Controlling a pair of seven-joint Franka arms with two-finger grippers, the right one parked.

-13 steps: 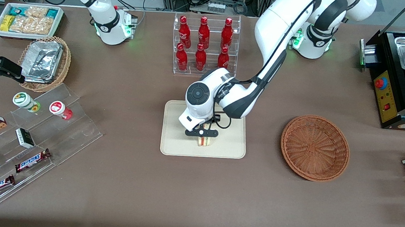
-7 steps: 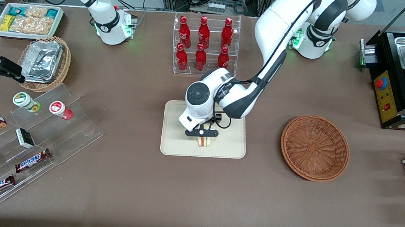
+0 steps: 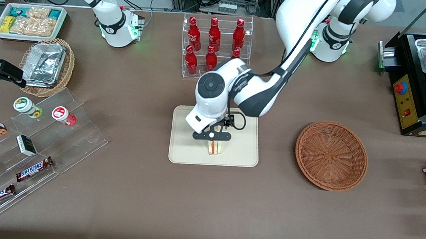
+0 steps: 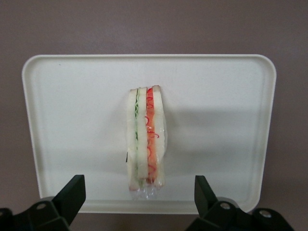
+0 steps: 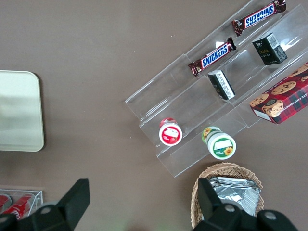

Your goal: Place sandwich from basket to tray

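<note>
Two Snickers bars (image 3: 34, 168) on the clear stepped rack (image 3: 35, 148), approx 8 o'clock on the counter (image 3: 128, 205). Sandwich (image 4: 146, 139) stands on edge in the tray (image 3: 190, 148), center. Gripper (image 3: 211, 136) just above it, jaws spread, not touching. Basket (image 3: 331, 155) at 3 o'clock holds nothing.

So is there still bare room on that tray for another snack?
Yes. The tray is bare on both sides of the sandwich, out to its rims. The open gripper hangs above the sandwich, crowding only the middle. The basket is empty too.
</note>
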